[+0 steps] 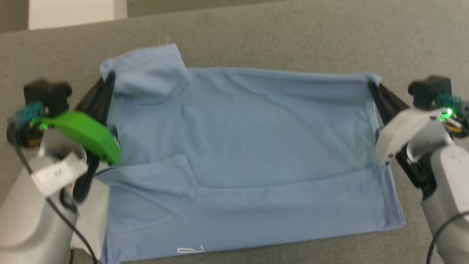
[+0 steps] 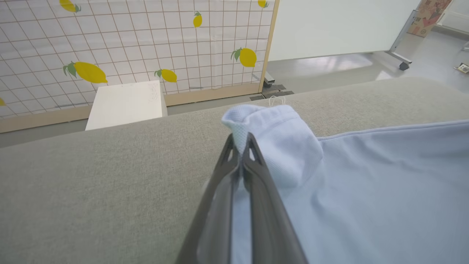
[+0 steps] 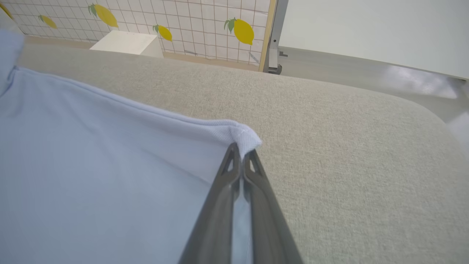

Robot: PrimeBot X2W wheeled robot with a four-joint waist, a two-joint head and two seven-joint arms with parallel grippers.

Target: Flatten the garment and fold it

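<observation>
- Two far corners of the garment (image 1: 256, 128) are being pinched at once. The light blue shirt is lying spread sideways across the middle of the head view, on the grey padded surface (image 1: 256, 29).
- One sleeve (image 1: 146, 73) is bunching up at the upper left, a layer edge is running across the lower half, and a scrap of white lettering (image 1: 189, 250) is peeking out at the bottom edge.
- Up at the upper left, the left gripper (image 1: 110, 79) is biting down on the sleeve end. Its jaws are pressed together on cloth, and fabric is poking out past the tips in the left wrist view.
- Over at the upper right, the right gripper (image 1: 370, 83) is clamping the other far corner, jaws together, with a small tuft of cloth showing beyond its tips.
- The far edge is running nearly straight between the two grips, so I'm reading this as the start of a fold. Both holds are in place, though I cannot tell whether the whole edge is off the surface yet.
- By my judgement, the next move is calling for both arms to move together and carry that far edge toward the bottom of the frame. The cloth needs to stay taut so the sleeve isn't dragging under.
- Beyond the surface, a lemon-patterned panel (image 2: 110, 44) and a white box (image 2: 126, 104) are standing in the background.
</observation>
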